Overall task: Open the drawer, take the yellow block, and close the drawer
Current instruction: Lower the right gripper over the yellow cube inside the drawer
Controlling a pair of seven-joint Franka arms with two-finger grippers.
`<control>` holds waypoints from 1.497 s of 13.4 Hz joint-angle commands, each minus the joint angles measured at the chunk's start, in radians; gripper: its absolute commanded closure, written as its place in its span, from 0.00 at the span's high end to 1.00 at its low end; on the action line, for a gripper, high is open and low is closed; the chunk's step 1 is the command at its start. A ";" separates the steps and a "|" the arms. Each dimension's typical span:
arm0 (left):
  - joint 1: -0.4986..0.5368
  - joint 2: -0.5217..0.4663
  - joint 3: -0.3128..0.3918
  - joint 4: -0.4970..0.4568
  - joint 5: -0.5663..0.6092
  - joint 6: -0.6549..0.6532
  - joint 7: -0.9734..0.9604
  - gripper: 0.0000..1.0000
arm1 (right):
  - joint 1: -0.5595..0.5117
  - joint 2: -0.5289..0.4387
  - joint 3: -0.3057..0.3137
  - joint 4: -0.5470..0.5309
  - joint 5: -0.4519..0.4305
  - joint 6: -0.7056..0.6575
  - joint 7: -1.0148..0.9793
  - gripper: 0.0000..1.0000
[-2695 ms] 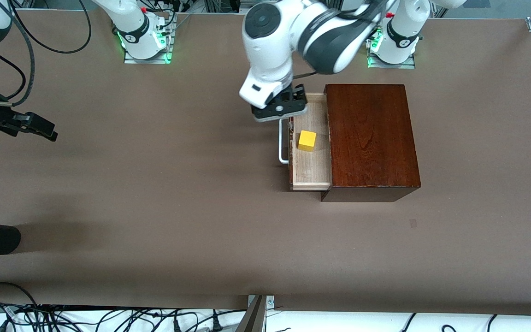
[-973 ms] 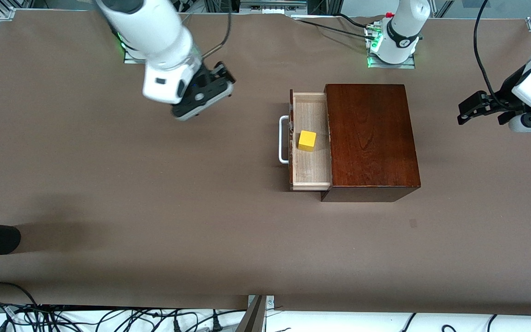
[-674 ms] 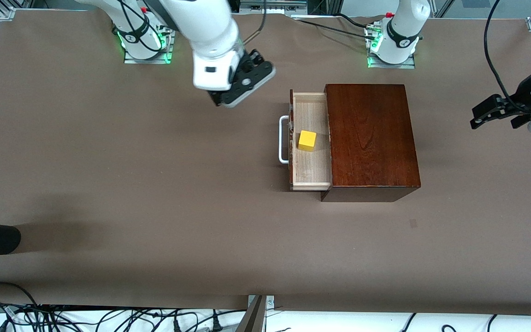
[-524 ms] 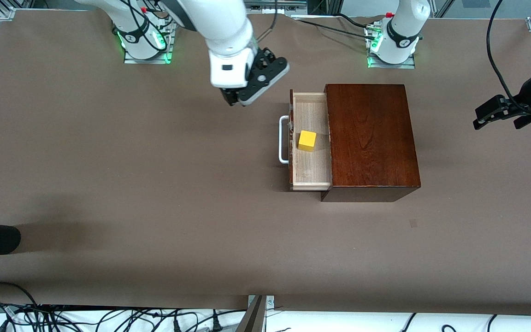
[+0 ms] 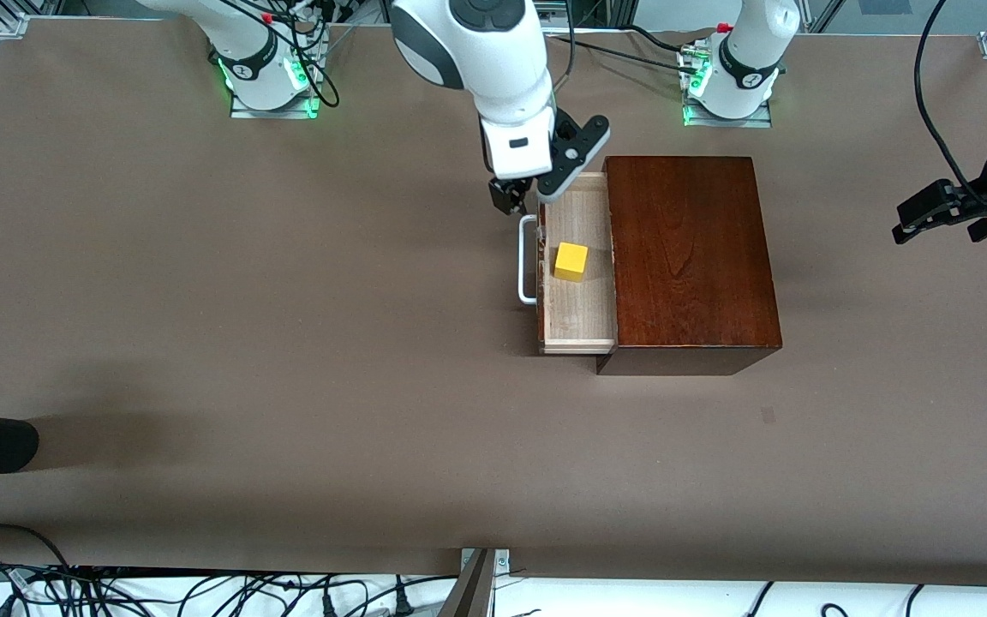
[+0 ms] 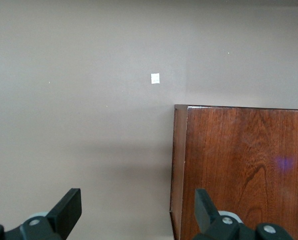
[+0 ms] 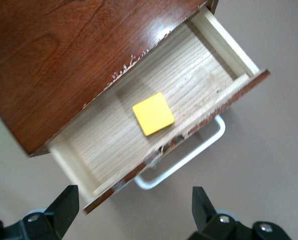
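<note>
Nearest the front camera, the drawer (image 5: 579,266) stands pulled out of the box (image 5: 689,257) toward the right arm's end of the table, so I read the opening step as done and the pale floor as left bare for a reach from above. The block (image 5: 571,261) sits on that floor about midway along the drawer, close to the dark front and its white handle (image 5: 527,260); nothing touches it. Farther up, my right gripper (image 5: 521,195) hangs over the drawer's corner farthest from the camera, fingers spread and empty. In its wrist view the block (image 7: 153,113) lies ahead of the fingertips, not yet between them, so I judge I must shift along the drawer before descending. My left gripper (image 5: 939,212) waits open, well off at its own end of the table.
</note>
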 commanded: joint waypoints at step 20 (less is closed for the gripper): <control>0.008 0.027 -0.006 0.033 -0.009 0.004 0.017 1.00 | 0.039 0.243 -0.010 0.092 -0.128 0.258 -0.113 0.97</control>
